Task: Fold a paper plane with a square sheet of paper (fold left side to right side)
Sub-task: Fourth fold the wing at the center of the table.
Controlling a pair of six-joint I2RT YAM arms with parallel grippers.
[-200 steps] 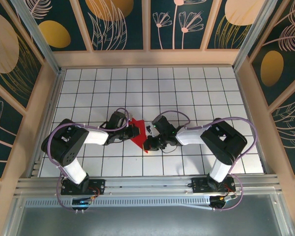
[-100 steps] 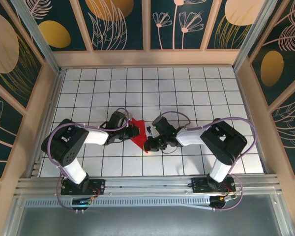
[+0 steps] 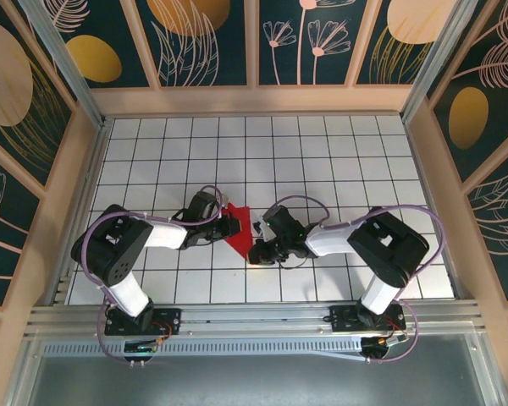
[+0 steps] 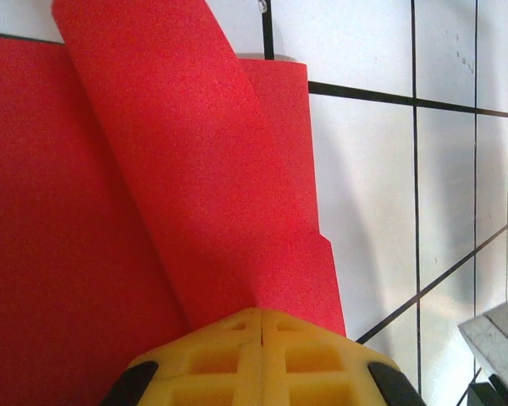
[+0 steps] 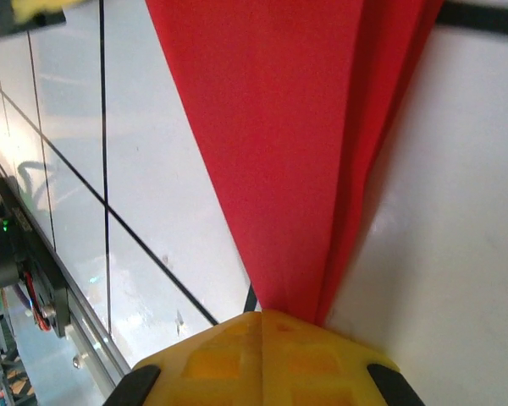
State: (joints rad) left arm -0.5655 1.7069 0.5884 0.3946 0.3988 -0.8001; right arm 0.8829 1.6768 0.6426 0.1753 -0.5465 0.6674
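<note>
Left wrist view: left gripper (image 4: 262, 326) fingers together, pressing on a folded flap of the paper (image 4: 178, 169). Right wrist view: right gripper (image 5: 261, 320) pressing on its narrow tip. Overhead: paper lies between both.

1 red paper sheet (image 3: 240, 235) — 2 grippers: left gripper (image 3: 229, 227), right gripper (image 3: 259, 251) — 1 gridded table (image 3: 364, 161).
</note>
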